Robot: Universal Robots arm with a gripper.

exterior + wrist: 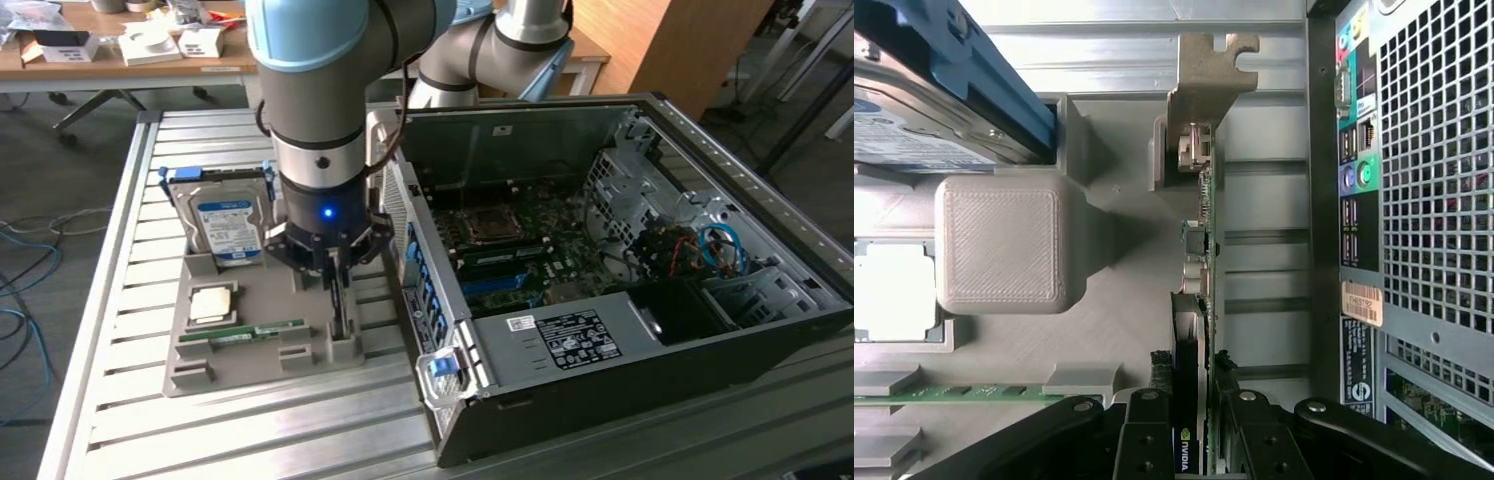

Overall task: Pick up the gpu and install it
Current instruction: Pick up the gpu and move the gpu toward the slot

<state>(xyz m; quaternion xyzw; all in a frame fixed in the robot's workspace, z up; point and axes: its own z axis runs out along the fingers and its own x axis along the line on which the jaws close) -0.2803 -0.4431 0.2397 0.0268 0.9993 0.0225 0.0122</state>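
The tool (1192, 388) is clamped on the gpu (1202, 240), which stands on edge directly under it, just beside the computer case (1414, 200), with its long axis parallel to the case's rear panel.

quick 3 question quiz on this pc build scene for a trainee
1. True or false: the gpu already sits inside the computer case.
2. The tool is closed on the: A) hard drive B) gpu C) memory stick
3. Fill in: the gpu stands on edge in the grey ____ beside the case.
Key: 1 false; 2 B; 3 tray.
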